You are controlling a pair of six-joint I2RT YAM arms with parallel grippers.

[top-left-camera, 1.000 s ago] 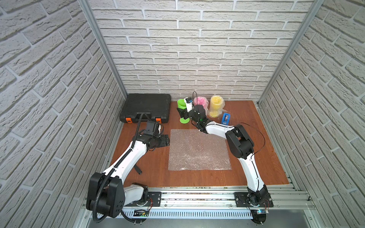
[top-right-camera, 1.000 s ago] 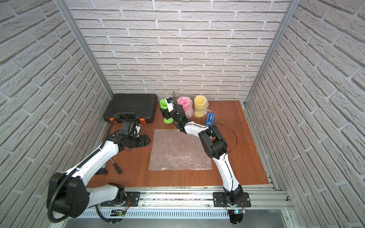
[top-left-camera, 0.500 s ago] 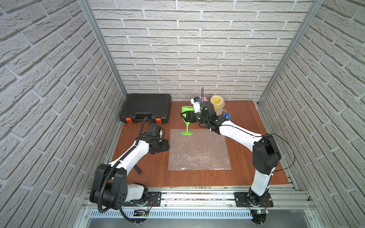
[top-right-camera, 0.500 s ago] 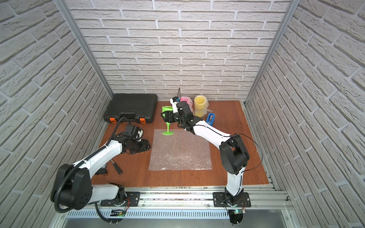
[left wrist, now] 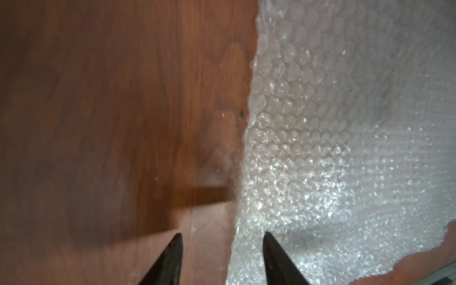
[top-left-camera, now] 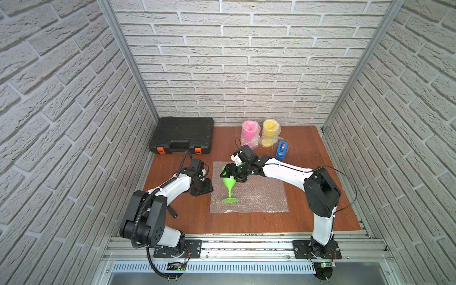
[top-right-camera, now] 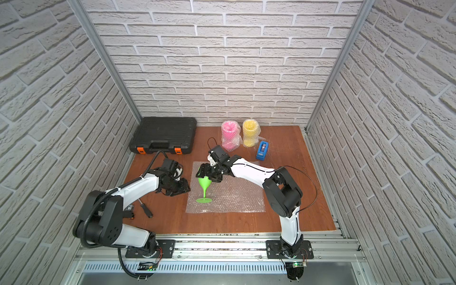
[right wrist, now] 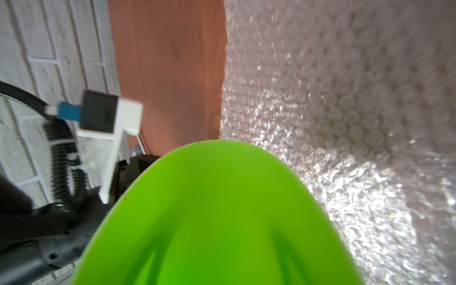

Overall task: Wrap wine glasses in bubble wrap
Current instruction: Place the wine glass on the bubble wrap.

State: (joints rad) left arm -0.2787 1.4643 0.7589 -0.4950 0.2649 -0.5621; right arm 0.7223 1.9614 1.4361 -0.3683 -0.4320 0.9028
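Three goblets: two wrapped, one bare on the sheet

Right gripper (top-left-camera: pixel 230 172) pinches the lime green goblet (top-left-camera: pixel 228 183) by its bowl. The stem slants well over toward the front, and the round foot sits at the flat bubble wrap sheet (top-left-camera: pixel 259 197), close to the sheet's left edge; whether it touches cannot be told. Left gripper (left wrist: pixel 222 237) is the nearer one to that edge: its jaws stand apart with the edge running between them, and the goblet is just to its right. Count: one pink goblet (top-left-camera: pixel 249 134) and one yellow goblet (top-left-camera: pixel 270 133), both wrapped, near the back wall; one blue tape dispenser (top-left-camera: pixel 282 150).
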